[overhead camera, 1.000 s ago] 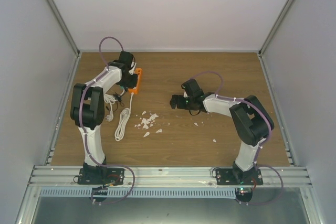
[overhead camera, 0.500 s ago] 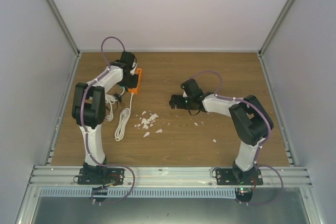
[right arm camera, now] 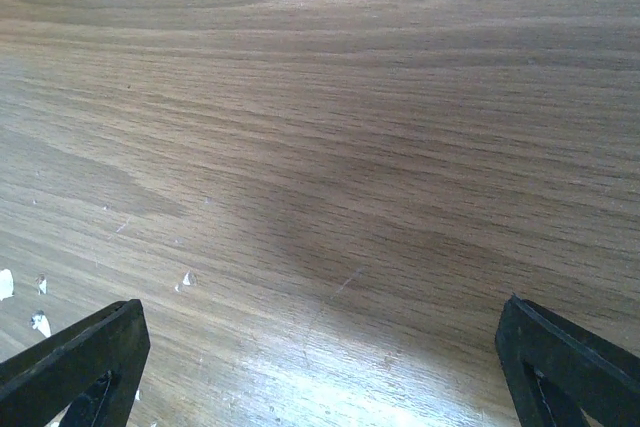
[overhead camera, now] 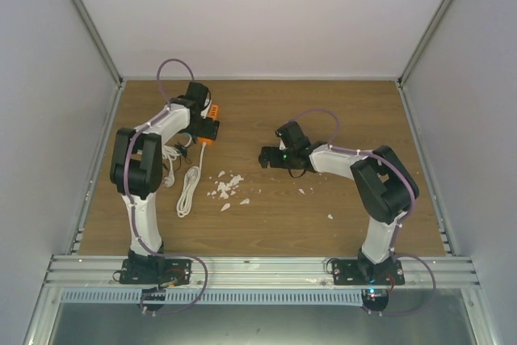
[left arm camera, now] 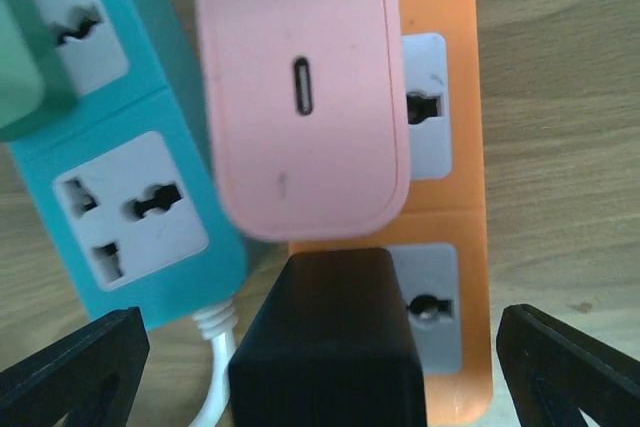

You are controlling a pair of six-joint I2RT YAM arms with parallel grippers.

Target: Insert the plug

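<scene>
While its fingers stand wide apart and grip nothing, the left end effector [left arm camera: 320,372] hovers over a black plug. That plug sits on a socket of the orange power strip [left arm camera: 450,207], next to a pink plug on the same strip. A teal power strip [left arm camera: 150,197] lies just beside it, carrying a green plug [left arm camera: 25,67]. The right end effector [right arm camera: 320,367], also spread open, hangs empty over the wooden counter [right arm camera: 350,147].
</scene>
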